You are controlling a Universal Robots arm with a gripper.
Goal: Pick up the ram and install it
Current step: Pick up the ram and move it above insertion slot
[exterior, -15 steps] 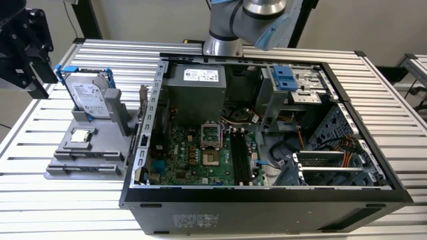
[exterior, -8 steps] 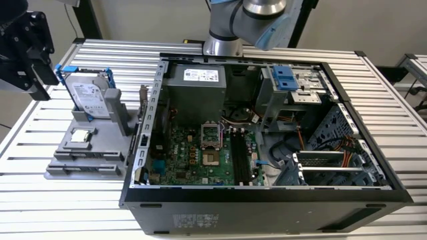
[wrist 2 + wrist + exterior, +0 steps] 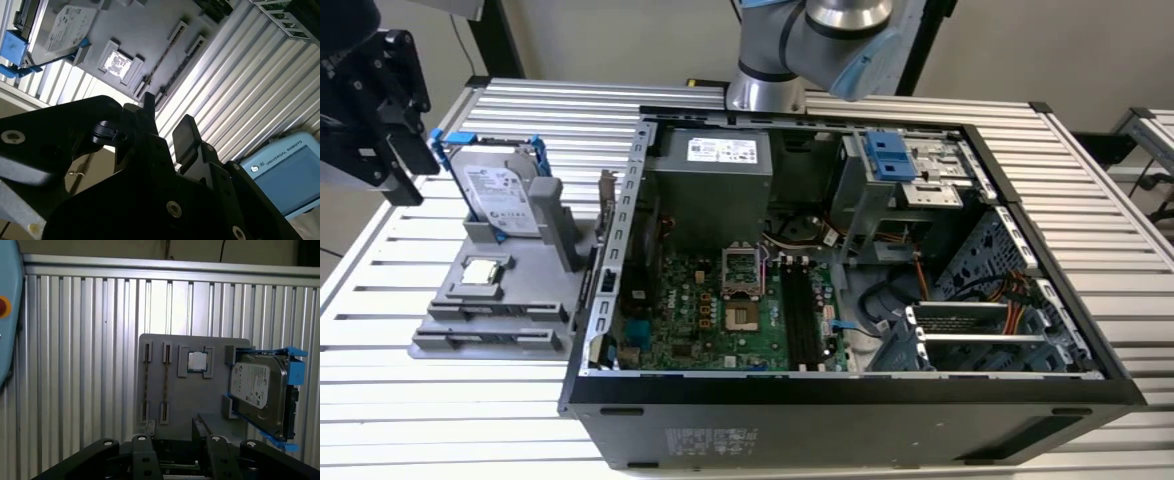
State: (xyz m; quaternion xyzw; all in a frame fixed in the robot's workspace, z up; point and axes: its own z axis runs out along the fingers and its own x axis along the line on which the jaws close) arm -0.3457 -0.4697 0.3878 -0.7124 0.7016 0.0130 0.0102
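My gripper (image 3: 398,150) hangs at the exterior view's far left, above and beside the grey parts holder (image 3: 454,335). In the second wrist view the gripper (image 3: 167,120) stands open, its black fingers (image 3: 186,134) apart with bare table between them. The first wrist view has the gripper (image 3: 172,432) over the holder's near edge (image 3: 150,347). Two narrow slots (image 3: 155,385) on the holder carry thin lines; I cannot tell whether the ram stands in one. The open computer case (image 3: 607,330) lies to the exterior view's right, with dark memory slots (image 3: 803,310) on its green board.
A silver hard drive in a blue frame (image 3: 494,190) stands upright on the holder, with a small square processor chip (image 3: 480,270) in front of it. A pale blue handheld control tablet (image 3: 280,170) lies on the ribbed metal table (image 3: 400,410). The arm's base (image 3: 767,90) stands behind the case.
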